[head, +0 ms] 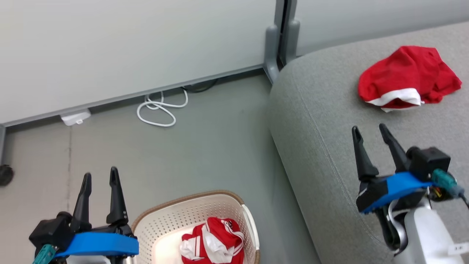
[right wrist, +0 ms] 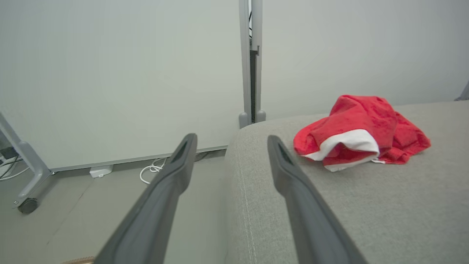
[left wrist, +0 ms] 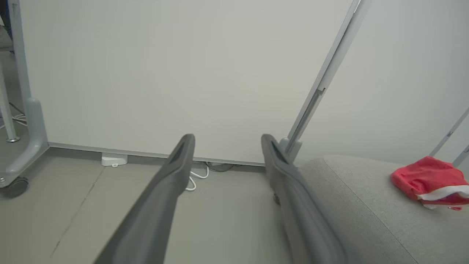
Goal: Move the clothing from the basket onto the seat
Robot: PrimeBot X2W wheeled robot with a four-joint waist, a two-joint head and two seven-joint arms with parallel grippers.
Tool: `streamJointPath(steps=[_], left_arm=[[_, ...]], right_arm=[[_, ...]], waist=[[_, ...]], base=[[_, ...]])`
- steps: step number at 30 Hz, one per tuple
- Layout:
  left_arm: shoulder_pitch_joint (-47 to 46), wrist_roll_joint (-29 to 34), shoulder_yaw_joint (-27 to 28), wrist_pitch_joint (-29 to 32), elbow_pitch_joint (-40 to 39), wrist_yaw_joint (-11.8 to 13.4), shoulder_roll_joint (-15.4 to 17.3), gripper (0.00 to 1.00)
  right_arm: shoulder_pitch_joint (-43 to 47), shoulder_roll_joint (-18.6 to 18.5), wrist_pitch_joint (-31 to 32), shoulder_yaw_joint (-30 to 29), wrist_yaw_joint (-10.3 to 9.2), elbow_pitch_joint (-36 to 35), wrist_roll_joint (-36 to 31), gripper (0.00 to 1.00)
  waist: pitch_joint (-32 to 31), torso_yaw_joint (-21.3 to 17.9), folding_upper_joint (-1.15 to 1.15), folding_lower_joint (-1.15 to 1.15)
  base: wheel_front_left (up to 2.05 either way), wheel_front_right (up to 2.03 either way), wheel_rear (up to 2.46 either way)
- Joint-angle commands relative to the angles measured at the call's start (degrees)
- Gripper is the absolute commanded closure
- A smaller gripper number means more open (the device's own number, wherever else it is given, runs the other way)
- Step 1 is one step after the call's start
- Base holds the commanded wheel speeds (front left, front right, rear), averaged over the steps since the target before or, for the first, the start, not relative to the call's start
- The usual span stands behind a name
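Over the seat (head: 322,176), right gripper (head: 368,128) parted (empty)

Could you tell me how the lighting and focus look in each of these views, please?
Head view: soft, even light, only a faint shadow under the red garment on the seat; the basket looks washed out inside. Left wrist view: the fingers of the left gripper blur towards the lens. Right wrist view: those of the right gripper are likewise soft, the garment crisp.
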Motion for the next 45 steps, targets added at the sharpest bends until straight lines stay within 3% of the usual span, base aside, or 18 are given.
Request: streamJointPath(steps=[1, 15, 36, 45], left_arm=[[1.15, 0.52, 0.89, -0.27, 0.31, -0.1, -0.24, 0.0], [6.96, 3.33, 3.75, -0.27, 1.94, 0.31, -1.24, 0.0], [7.16, 4.17, 3.39, -0.28, 1.52, 0.24, -1.57, 0.0], [5.28, 4.31, 2.22, 0.28, 1.12, 0.15, -0.91, 0.0]], right_arm=[[2.96, 0.56, -0.58, 0.36, 0.01, -2.35, 0.32, 0.0], [17.27, 1.97, 2.64, 1.32, 0.01, -15.96, -1.09, 0.0], [18.4, 1.98, 3.8, 2.28, 0.01, -17.12, 1.54, 0.0], [15.87, 1.97, 3.2, 4.26, 0.01, -17.9, 2.02, 0.0]], waist=[[-0.89, 0.96, 0.0, 0.02], [-6.28, 6.55, 0.0, 0.02], [-5.53, 7.61, 0.0, 0.02], [-1.49, 6.3, 0.0, 0.02]], base=[[0.0, 0.0, 0.0], [0.0, 0.0, 0.0], [0.0, 0.0, 0.0], [0.0, 0.0, 0.0]])
